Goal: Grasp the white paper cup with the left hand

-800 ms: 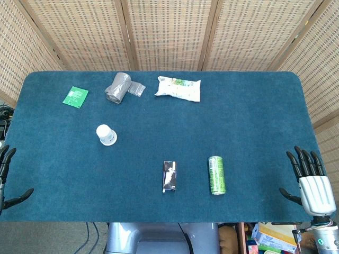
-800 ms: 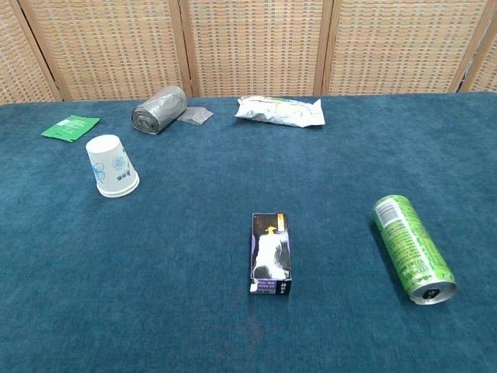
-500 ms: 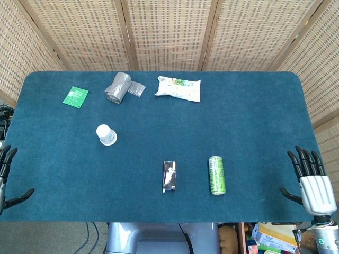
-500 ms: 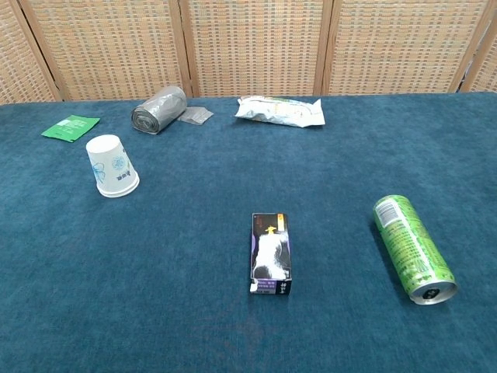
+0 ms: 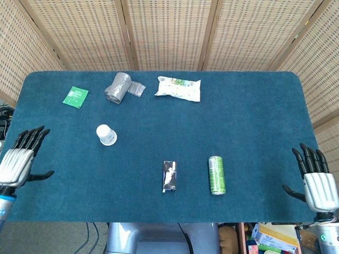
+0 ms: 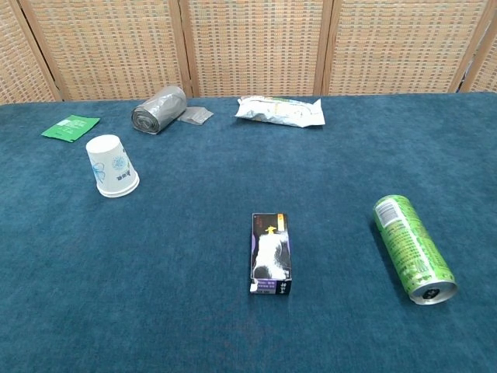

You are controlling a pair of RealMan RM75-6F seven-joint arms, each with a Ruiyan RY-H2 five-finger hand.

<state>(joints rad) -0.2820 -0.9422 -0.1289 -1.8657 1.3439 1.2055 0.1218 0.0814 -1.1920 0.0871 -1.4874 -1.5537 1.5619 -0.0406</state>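
The white paper cup [image 5: 106, 134] [image 6: 112, 165] stands upside down on the blue table, left of the middle. My left hand [image 5: 20, 159] hovers over the table's left edge, fingers spread and empty, well to the left of the cup and a little nearer. At the right front corner my right hand [image 5: 318, 181] is open with nothing in it. Neither hand shows in the chest view.
A grey roll [image 5: 118, 87], a green packet [image 5: 75, 97] and a white snack bag [image 5: 178, 88] lie along the far side. A small dark box [image 5: 169, 177] and a green can [image 5: 216, 174] on its side lie near the front edge.
My left hand has moved inward over the table's left edge, toward the cup. The right hand has barely moved. The objects have not moved.
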